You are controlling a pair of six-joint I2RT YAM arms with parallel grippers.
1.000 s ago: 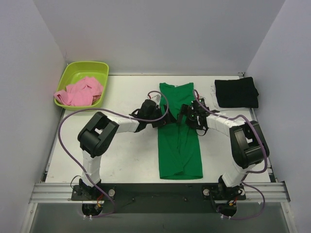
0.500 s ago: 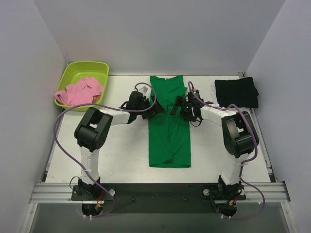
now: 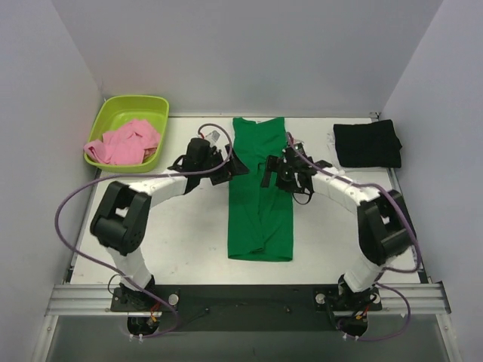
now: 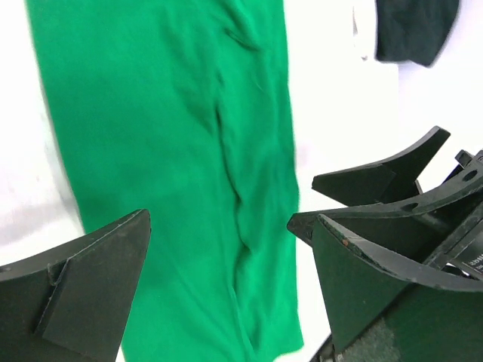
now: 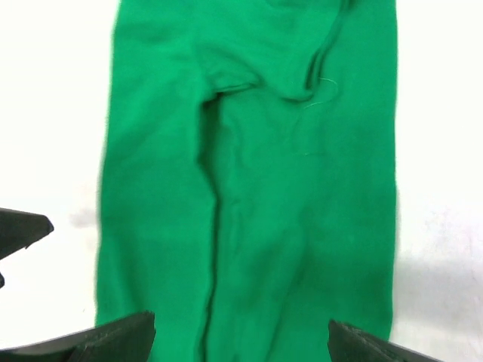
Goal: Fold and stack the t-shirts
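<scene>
Top view: the green t-shirt, folded into a long strip, lies on the table. The left gripper is at its left edge and the right gripper over its right half, both spread wide and empty. The black t-shirt lies to its right, and the pink t-shirt sits in a lime-green tub to its left. Left wrist view: wide fingers frame the green cloth. Right wrist view: likewise, with nothing held.

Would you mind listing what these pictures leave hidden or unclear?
Pink shirt: top view, crumpled in the tub, lower layers hidden.
Black shirt: left wrist view, blurred and cut off by the top edge.
Green shirt: right wrist view, both ends run past the frame.
</scene>
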